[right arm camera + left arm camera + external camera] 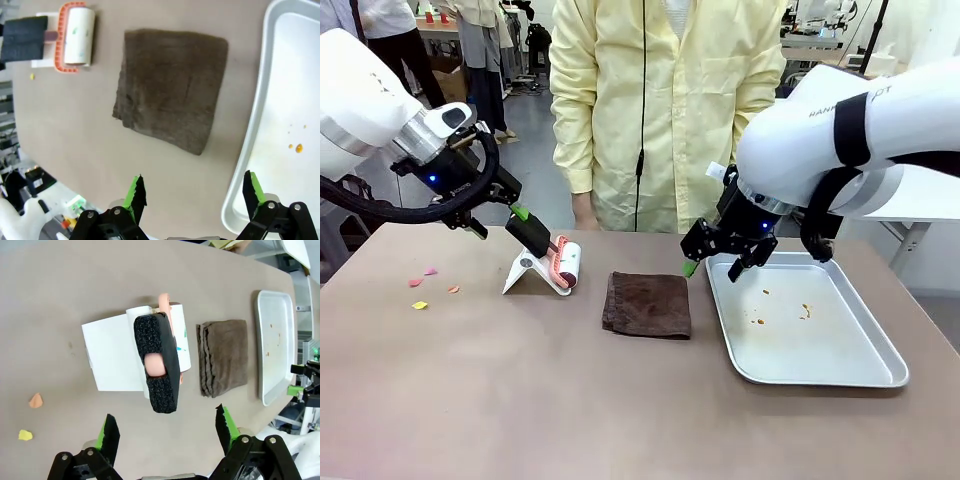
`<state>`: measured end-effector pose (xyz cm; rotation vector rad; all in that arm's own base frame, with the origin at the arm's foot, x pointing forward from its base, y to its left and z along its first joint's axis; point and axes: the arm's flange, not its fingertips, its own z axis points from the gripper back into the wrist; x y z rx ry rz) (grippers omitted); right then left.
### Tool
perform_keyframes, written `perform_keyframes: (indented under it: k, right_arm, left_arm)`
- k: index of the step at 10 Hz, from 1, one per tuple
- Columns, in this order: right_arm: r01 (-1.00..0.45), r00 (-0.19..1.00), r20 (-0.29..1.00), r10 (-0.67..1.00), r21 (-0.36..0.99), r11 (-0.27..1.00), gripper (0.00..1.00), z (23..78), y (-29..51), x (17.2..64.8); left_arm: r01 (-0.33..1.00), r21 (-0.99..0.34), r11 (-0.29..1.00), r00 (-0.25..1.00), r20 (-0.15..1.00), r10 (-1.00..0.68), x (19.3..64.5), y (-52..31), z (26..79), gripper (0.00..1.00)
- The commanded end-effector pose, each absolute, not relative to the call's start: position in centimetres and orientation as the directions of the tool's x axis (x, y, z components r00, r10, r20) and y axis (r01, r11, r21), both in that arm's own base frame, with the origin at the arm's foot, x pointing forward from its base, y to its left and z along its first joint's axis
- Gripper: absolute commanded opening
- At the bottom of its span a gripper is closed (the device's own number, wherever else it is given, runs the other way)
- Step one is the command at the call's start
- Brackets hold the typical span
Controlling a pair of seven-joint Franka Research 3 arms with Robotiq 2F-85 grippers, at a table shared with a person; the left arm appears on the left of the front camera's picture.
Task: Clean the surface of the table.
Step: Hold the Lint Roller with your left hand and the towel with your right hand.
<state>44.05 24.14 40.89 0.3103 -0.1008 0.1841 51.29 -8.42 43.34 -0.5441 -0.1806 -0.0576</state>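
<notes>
Bare brown surface (540,400) lies nearest, wide and flat, running from the arms to the person at its far edge. It looks stiff, smooth, matte and far too heavy to shift. My guess is it isn't gripped anywhere, only wiped or rolled over. On its right side sits a metal tray (820,345) with a few orange spots. A folded brown cloth (647,303) lies mid-surface, soft and best pinched at an edge. The right end effector (725,258) hovers between cloth and tray, spread wide and empty. Left of the cloth, a lint roller (565,265) leans on a white stand (525,270). The left end effector (533,230) hangs at its black foam handle, jaws apart, gripping nothing. Tiny coloured scraps (420,305) lie far left, light enough for sticky paper.
</notes>
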Motion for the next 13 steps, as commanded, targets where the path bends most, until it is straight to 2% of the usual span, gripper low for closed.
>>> perform_keyframes:
  k: [1,3,4,9,12,13]
  right_arm:
    - [-0.213,0.975,0.125,0.185,0.272,0.938,1.00,40.3,24.3,43.6]
    - [-0.199,0.978,0.121,0.171,0.291,0.936,1.00,40.6,24.3,43.9]
    - [-0.263,0.964,0.128,0.235,0.287,0.921,1.00,39.6,26.7,45.4]
    - [-0.079,0.991,0.128,0.047,0.264,0.961,1.00,35.4,29.0,47.9]
    - [-0.006,0.999,0.044,-0.004,0.221,0.975,1.00,32.7,29.9,49.6]
    - [0.003,0.999,0.051,-0.015,0.225,0.974,1.00,32.0,30.1,49.9]
  left_arm:
    - [0.130,-0.510,0.850,0.980,0.198,-0.031,51.1,-8.4,43.2,1.00]
    - [0.107,-0.509,0.854,0.982,0.187,-0.011,51.3,-8.4,43.3,1.00]
    - [0.057,-0.502,0.863,0.986,0.162,0.029,52.0,-8.9,42.8,1.00]
    - [0.059,-0.529,0.846,0.986,0.161,0.032,54.2,-9.9,41.7,1.00]
    - [0.059,-0.541,0.839,0.989,0.144,0.023,55.5,-10.3,41.0,1.00]
    - [0.058,-0.547,0.835,0.992,0.129,0.015,55.8,-10.5,40.5,1.00]
